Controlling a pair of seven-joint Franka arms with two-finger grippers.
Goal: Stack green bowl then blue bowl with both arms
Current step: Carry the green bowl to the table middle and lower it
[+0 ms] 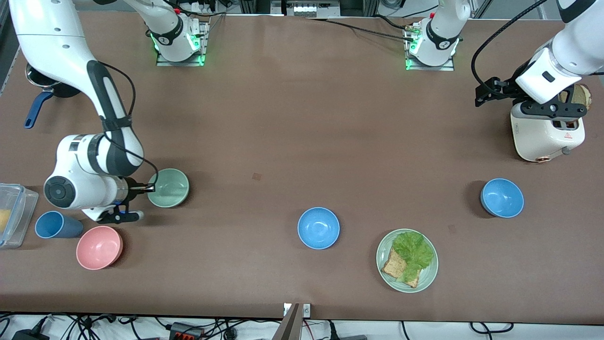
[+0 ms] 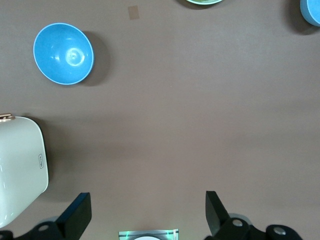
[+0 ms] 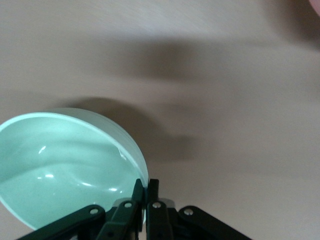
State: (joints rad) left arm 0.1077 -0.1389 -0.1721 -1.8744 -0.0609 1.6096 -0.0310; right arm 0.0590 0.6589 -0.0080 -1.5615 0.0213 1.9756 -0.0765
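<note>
The right gripper (image 1: 150, 188), at the lower left of the front view, has its jaws pinched tight on the rim of the green bowl (image 1: 169, 187); the right wrist view shows the two fingers (image 3: 148, 189) pressed together over the thin edge (image 3: 142, 175). That is a small purchase on a smooth wall. On lifting, the bowl could pivot around the pinch and hang tilted, or slip out altogether.

The pink bowl (image 1: 99, 247) and the blue cup (image 1: 56, 225) sit just below the right arm's wrist in the front view, and a low swing could knock them.

One blue bowl (image 1: 318, 227) lies at lower centre of the counter (image 1: 302, 141), well apart from the green one, so the carry looks long enough for a loose hold to fail. A second blue bowl (image 1: 502, 197) sits at right.

The left gripper (image 2: 145, 212) waits at the upper right of the front view, jaws spread wide and empty, over the toaster (image 1: 547, 134). A careless descent toward the second bowl could clip the toaster. The green plate (image 1: 406, 259) with lettuce lies between the blue bowls and might be mistaken for the stacking base.
</note>
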